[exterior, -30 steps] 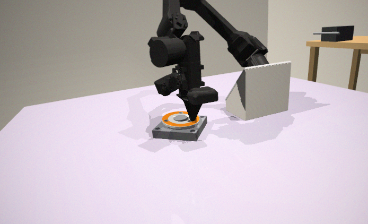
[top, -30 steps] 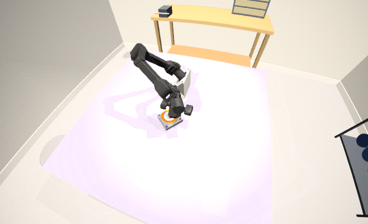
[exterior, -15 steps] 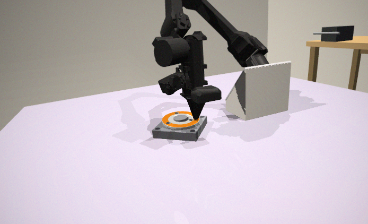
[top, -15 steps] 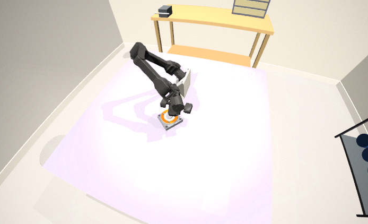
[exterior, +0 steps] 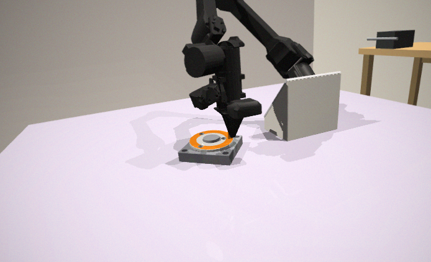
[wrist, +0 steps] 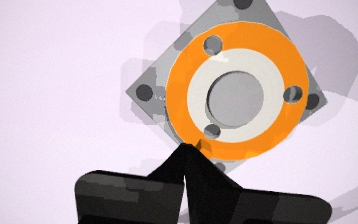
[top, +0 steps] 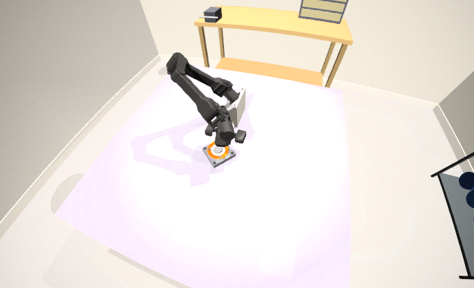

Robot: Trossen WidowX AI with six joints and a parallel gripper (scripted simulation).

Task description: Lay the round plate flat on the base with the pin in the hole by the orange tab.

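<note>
A pale lilac table [exterior: 112,202] carries the grey square base [exterior: 207,155], directly under the gripper [wrist: 186,148]. The gripper's fingers are pressed together with nothing between them, their tip at the rim of the round plate [wrist: 280,130], right beside the orange tab [wrist: 203,145]. The plate sits on the post [wrist: 235,98], just ahead of the gripper. A grey wedge-shaped block [exterior: 305,105] stands behind, well apart.

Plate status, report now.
Gripper shut, empty, tip at the orange tab on the plate's rim. Plate on the post; pin seating not discernible. Nothing in the way.
</note>
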